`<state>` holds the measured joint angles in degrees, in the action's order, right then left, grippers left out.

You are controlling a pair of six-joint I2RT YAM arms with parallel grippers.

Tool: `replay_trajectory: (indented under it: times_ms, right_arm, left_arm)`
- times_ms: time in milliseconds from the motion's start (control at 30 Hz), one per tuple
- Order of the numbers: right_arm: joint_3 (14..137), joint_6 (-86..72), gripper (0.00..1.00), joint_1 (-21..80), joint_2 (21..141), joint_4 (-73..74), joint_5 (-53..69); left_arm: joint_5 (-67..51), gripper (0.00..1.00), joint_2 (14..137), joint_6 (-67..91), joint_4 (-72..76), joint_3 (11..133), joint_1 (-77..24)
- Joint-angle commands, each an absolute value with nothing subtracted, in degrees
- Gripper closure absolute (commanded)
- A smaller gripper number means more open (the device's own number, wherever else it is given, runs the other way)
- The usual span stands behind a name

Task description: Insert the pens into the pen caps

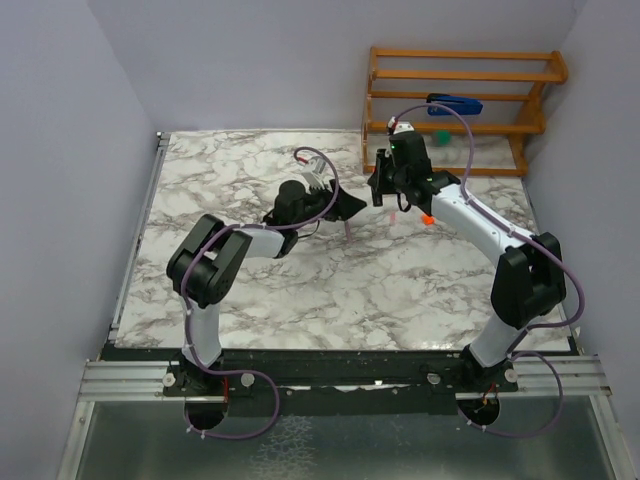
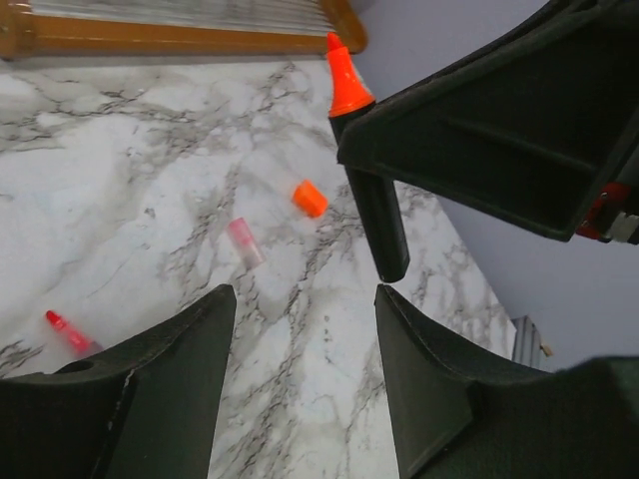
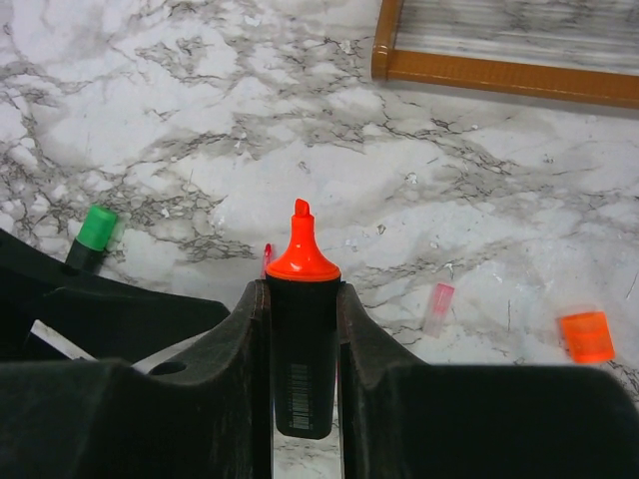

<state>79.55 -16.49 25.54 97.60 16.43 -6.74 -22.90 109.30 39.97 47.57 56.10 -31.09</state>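
**Orange-Tipped Pen Clamped, No Cap Fitted Yet**

The right end effector is clamped on the black body of the orange-tipped pen, with the tip bare and pointing forward. The left end effector has its fingers apart with nothing between them. It hangs just beside the right one, above mid-table.

Task status, judged from the views: no pen is seen seated in a loose cap.
- The orange cap lies on its side on the marble table, apart from the held pen.
- A short translucent pink piece lies near the orange cap.
- The slim pink pen, red tip exposed, lies close by a finger of the left end effector.
- A green-ended pen shows beside the left end effector. Whether its green end is a cap or a tip cannot be told.

The orange pairing is probably the step in hand, with the other pens left to do.

Clearance: the wooden rack bounds the far right corner. The orange cap sits close to the right arm, so approach room there is tight. The two end effectors crowd each other. The near and left stretches of the table offer open room — walls stand beyond its edges.
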Motion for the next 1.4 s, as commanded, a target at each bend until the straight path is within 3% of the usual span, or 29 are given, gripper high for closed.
replay_trajectory:
  times_ms: [0,333,1133,1267,1367]
  right_arm:
    - [79.21,-16.69,0.99,26.04,95.52,16.84,-9.10]
    - [79.66,-16.46,0.99,26.76,95.34,16.96,-8.78]
    - [81.20,-16.69,0.99,29.34,94.93,17.79,-8.49]
    - [81.62,-16.62,0.99,29.58,95.00,17.88,-8.15]
    - [81.73,-16.59,0.99,29.62,95.09,17.89,-8.10]
  left_arm:
    - [-31.09,0.41,112.75,48.76,60.93,59.65,-31.11]
    - [-34.44,0.42,119.71,58.69,73.18,62.46,-31.48]
    - [-28.95,0.45,123.48,52.98,62.79,68.70,-32.87]
    - [-27.73,0.54,123.40,52.66,62.75,68.42,-32.87]
    - [-27.81,0.76,123.49,52.56,62.72,69.02,-32.86]
